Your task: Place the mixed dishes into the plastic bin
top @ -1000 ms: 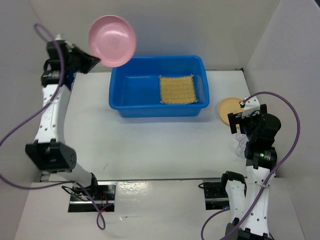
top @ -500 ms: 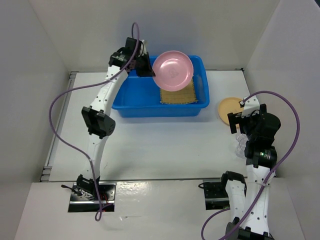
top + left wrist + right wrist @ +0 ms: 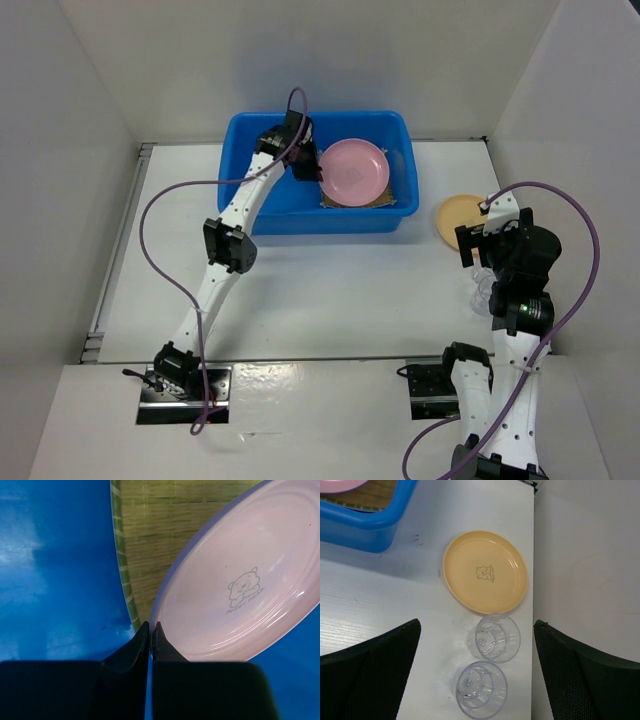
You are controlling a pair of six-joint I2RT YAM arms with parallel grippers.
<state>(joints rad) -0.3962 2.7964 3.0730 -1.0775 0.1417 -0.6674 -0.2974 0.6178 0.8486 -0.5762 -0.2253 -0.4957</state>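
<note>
Pinching the pink plate (image 3: 240,580) by its rim, the left gripper (image 3: 151,627) is clenched tight and holds it tilted above the bamboo mat (image 3: 150,540) inside the plastic bin (image 3: 250,190), low enough, I judge, to release without clatter. The right gripper (image 3: 476,645) hangs spread wide and empty over the tan-yellow plate (image 3: 485,571) and two clear cups (image 3: 496,636) on the desk (image 3: 330,290), likely staged for those.

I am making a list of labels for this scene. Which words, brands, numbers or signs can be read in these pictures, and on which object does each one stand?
"SWEET BEAR": printed under a small bear drawing inside the pink plate.
Tan-yellow plate: a similar bear mark with a line of lettering below it, too small to read.
No writing shows on the blue bin or the bamboo mat.
</note>
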